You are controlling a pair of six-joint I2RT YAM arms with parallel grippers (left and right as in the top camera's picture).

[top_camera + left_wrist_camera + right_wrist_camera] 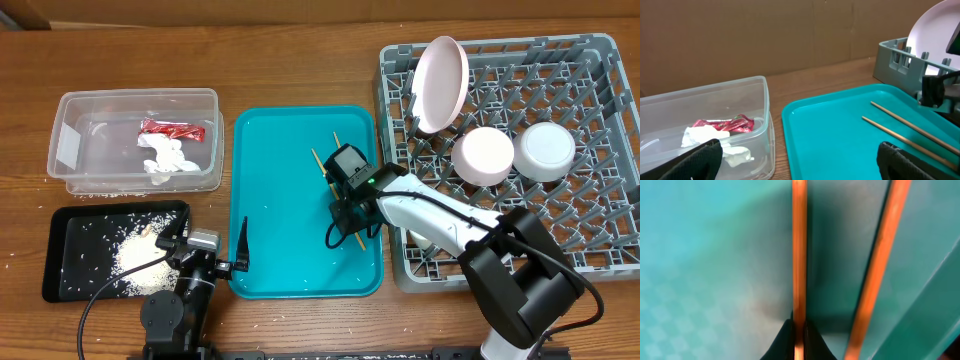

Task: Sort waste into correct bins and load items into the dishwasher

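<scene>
Two wooden chopsticks (329,172) lie on the teal serving tray (270,180). My right gripper (348,208) is down on the tray, shut on one chopstick (799,255); the other chopstick (880,265) lies beside it. My left gripper (797,165) is open and empty, raised at the front between the black tray and the teal tray. The clear tub (70,150) holds the red wrapper (170,130) and white tissue (167,160). The black tray (70,225) holds rice (135,252). The grey dish rack (600,170) holds a pale-pink plate (442,82) upright and two white bowls (484,155), (546,150).
The dish rack's near wall (895,62) stands just right of the teal tray. The wooden table (300,60) runs behind the tub and tray. A few rice grains lie on the table by the black tray.
</scene>
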